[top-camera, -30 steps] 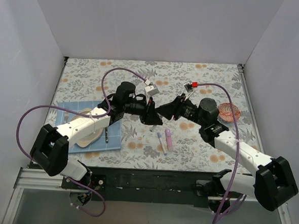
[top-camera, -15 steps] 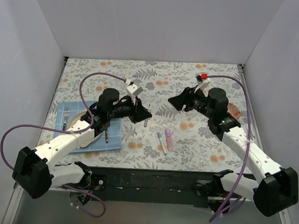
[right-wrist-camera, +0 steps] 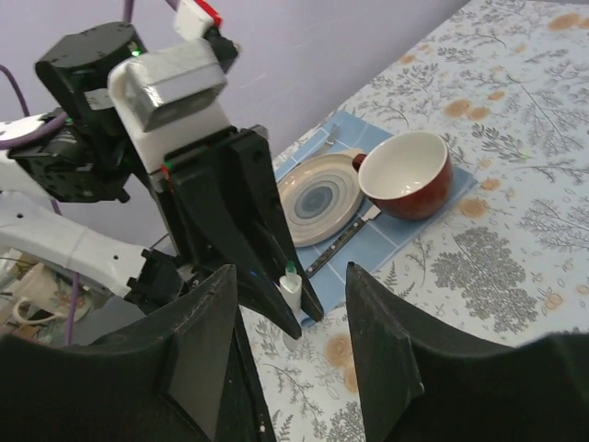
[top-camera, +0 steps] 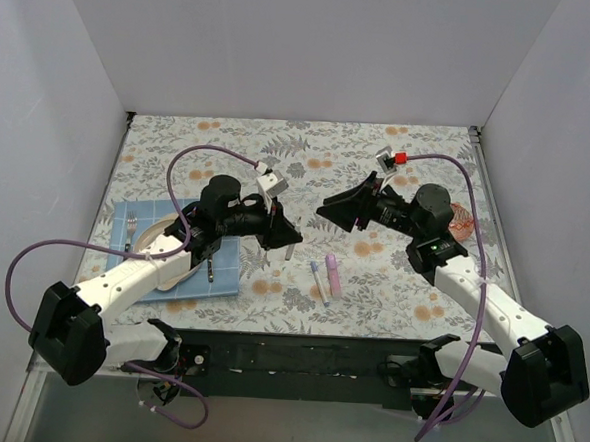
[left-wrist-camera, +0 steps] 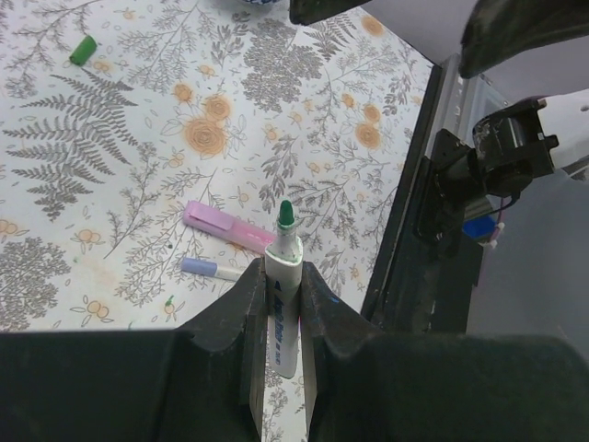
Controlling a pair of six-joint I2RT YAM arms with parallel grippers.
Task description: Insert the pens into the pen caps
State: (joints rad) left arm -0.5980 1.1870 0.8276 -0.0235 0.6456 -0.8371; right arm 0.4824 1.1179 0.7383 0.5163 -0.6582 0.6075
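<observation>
Camera above: left gripper [top-camera: 277,234] faces right gripper [top-camera: 333,211] at its two o'clock. Left wrist: jaws clamped on green-tipped pen [left-wrist-camera: 281,276], nib outward for capping; green cap [left-wrist-camera: 84,49] at eleven o'clock. Right wrist: fingers [right-wrist-camera: 207,350] apart, seemingly empty.

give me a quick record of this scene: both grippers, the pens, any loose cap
left gripper: shut on green-tipped pen, its tip uncapped
right gripper: open, empty, facing the left one
loose pens: pink pen and small white pen, side by side on the table
green cap: lying alone, apart from the pens
place setting: plate and cup on blue mat
</observation>
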